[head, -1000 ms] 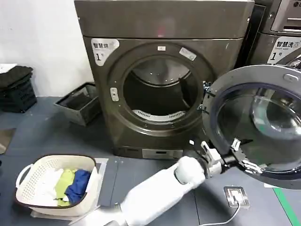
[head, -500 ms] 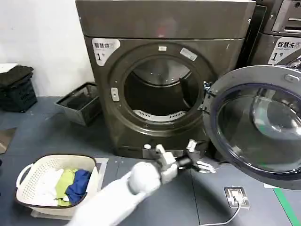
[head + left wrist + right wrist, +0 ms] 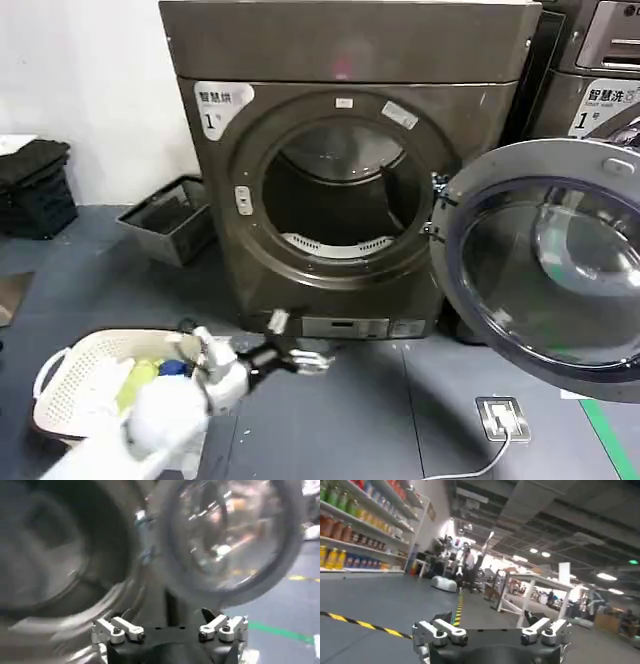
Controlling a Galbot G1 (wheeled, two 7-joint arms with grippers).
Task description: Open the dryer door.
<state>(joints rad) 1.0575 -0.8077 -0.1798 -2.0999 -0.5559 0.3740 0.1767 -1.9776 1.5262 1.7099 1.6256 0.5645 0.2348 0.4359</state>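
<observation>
I read the dryer (image 3: 345,170), the dark plain-topped machine across the upper middle of the head view, as already opened: its round mouth is bare and I can see straight into the drum. The dryer door (image 3: 545,265) hangs swung wide on its hinge at the right of the frame, chrome ring and tinted glass facing me, well apart from the opening. So by my judgement the task is done, and all that is left is to bring the arm clear.

Lower left sits the laundry basket (image 3: 60,365), with clothes inside. My left gripper (image 3: 300,358) is just beside it, low in the frame in front of the machine's base, touching nothing; its fingers are spread and empty, as the left wrist view confirms (image 3: 170,630). My right gripper (image 3: 490,632) points off into the room, its fingers spread too and holding nothing.
</observation>
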